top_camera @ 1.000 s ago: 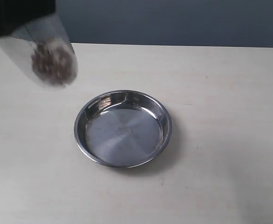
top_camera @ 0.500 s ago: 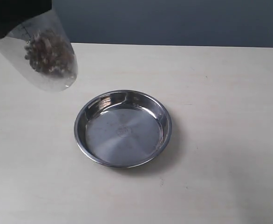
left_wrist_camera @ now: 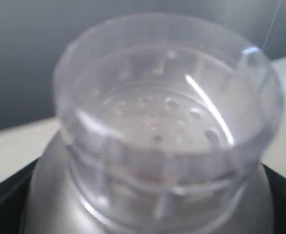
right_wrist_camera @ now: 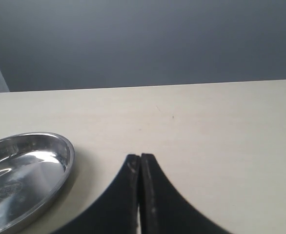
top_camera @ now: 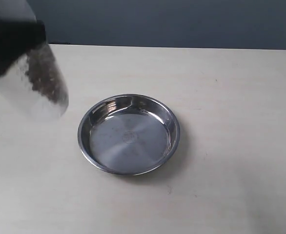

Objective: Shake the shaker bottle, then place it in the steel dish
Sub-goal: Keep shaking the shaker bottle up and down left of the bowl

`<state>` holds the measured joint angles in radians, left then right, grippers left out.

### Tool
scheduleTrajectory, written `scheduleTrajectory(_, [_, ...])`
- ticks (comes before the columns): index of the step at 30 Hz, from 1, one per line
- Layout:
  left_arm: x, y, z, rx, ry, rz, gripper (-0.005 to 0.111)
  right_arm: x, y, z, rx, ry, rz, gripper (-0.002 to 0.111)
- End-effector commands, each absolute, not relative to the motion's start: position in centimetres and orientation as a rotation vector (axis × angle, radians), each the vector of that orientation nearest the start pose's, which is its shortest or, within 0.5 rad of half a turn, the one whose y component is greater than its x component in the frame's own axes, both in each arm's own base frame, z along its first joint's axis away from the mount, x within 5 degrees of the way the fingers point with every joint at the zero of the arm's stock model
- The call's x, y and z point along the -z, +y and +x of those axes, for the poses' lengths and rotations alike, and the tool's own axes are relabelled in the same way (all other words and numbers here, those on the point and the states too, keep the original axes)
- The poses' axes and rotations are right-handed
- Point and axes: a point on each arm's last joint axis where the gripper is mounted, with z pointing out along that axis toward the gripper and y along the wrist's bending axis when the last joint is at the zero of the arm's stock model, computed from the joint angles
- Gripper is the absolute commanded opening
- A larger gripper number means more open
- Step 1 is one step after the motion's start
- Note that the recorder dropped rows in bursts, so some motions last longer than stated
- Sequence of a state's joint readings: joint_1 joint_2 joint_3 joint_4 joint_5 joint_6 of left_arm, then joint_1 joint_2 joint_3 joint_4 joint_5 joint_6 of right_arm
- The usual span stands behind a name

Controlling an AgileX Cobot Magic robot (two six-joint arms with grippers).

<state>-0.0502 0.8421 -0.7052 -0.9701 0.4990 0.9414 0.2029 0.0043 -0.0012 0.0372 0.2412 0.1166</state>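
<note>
While the left gripper (top_camera: pixel 11 46) is clamped around the upper part of the one bottle (top_camera: pixel 35 97), holding it in the air over the left side of the table (top_camera: pixel 231 97), the right gripper (right_wrist_camera: pixel 140 165) is pinched closed on nothing, near the one dish (top_camera: pixel 177 132). Bottle's tilted, long axis slanting: base down toward the dish, top up and away. It's clear frosted plastic, brown granules (top_camera: pixel 45 78) along one side, strainer holes (left_wrist_camera: pixel 172 105) inside the round top. Dish is round, shallow, shiny steel with sloped sides.
</note>
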Motion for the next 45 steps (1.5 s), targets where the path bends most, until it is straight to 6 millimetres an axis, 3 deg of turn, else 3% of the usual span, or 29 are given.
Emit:
scheduleTrajectory(1, [-28.9,-4.5,19.0,0.439,2.306,0.353,0.0,-19.3,1.2,5.4,-0.268,1.716,-0.046,-0.001])
scheduleTrajectory(4, [-33.1,-5.4,19.3,0.547,2.141,0.41,0.0,-19.3,1.2,5.4,-0.268,1.716,-0.046,-0.001])
scheduleTrajectory(6, [-36.7,-5.3,19.0,0.506,1.994,0.411,0.0,-19.3,1.2,5.4,-0.268,1.716,-0.046,-0.001])
scheduleTrajectory(8, [-37.2,-5.1,18.9,0.477,1.984,0.39,0.0,-19.3,1.2,5.4,-0.268,1.716,-0.046,-0.001])
scheduleTrajectory(10, [-33.8,-5.0,19.6,0.485,2.134,0.364,0.0,-19.3,1.2,5.4,-0.268,1.716,-0.046,-0.001])
scheduleTrajectory(12, [-28.7,-5.0,20.3,0.537,2.328,0.327,0.0,-19.3,1.2,5.4,-0.268,1.716,-0.046,-0.001])
scheduleTrajectory(14, [-26.8,-5.4,20.6,0.596,2.438,0.371,0.0,-19.2,1.2,5.4,-0.268,1.721,-0.046,-0.001])
scheduleTrajectory(16, [-28.7,-5.7,20.9,0.628,2.408,0.439,0.0,-19.2,1.2,5.4,-0.269,1.723,-0.045,-0.001])
scheduleTrajectory(19, [-35.8,-5.9,20.6,0.593,2.157,0.457,0.0,-19.2,1.2,5.4,-0.27,1.721,-0.045,-0.001])
scheduleTrajectory(21, [-37.8,-5.7,19.7,0.54,2.049,0.451,0.0,-19.2,1.2,5.4,-0.27,1.72,-0.044,-0.001])
scheduleTrajectory(23, [-35.9,-6.1,19.4,0.532,2.064,0.445,0.0,-19.2,1.2,5.4,-0.27,1.72,-0.044,-0.001])
scheduleTrajectory(26, [-28.6,-6.2,19.4,0.482,2.169,0.32,0.0,-19.2,1.2,5.4,-0.27,1.72,-0.044,-0.001])
scheduleTrajectory(27, [-27.5,-6.2,19.2,0.472,2.177,0.304,0.0,-19.2,1.2,5.4,-0.27,1.72,-0.044,-0.001])
scheduleTrajectory(29, [-29.3,-6.3,18.7,0.448,2.079,0.35,0.0,-19.2,1.2,5.4,-0.27,1.72,-0.044,-0.001])
scheduleTrajectory(32, [-36.7,-6.0,16.9,0.393,1.757,0.406,0.0,-19.2,1.2,5.4,-0.27,1.72,-0.044,-0.001])
scheduleTrajectory(33, [-37.8,-5.8,15.9,0.375,1.696,0.419,0.0,-19.2,1.2,5.4,-0.27,1.72,-0.044,-0.001])
scheduleTrajectory(35, [-36.7,-5.6,15.2,0.364,1.708,0.428,0.0,-19.2,1.2,5.4,-0.27,1.72,-0.044,-0.001])
scheduleTrajectory(38, [-30.5,-4.8,16.0,0.325,1.857,0.302,0.0,-19.3,1.2,5.4,-0.268,1.718,-0.046,-0.001])
scheduleTrajectory(39, [-29.2,-4.6,16.0,0.324,1.884,0.262,0.0,-19.3,1.2,5.4,-0.266,1.717,-0.047,-0.001])
scheduleTrajectory(40, [-29.2,-4.7,15.9,0.321,1.872,0.272,0.0,-19.3,1.2,5.4,-0.266,1.715,-0.047,-0.001])
scheduleTrajectory(41, [-30.6,-4.8,15.7,0.325,1.814,0.31,0.0,-19.3,1.2,5.4,-0.266,1.715,-0.047,-0.001])
scheduleTrajectory(43, [-35.9,-5.0,14.6,0.337,1.616,0.344,0.0,-19.3,1.2,5.4,-0.266,1.718,-0.047,-0.001])
scheduleTrajectory(45, [-39.8,-5.0,13.2,0.334,1.479,0.378,0.0,-19.3,1.2,5.4,-0.266,1.718,-0.047,-0.001])
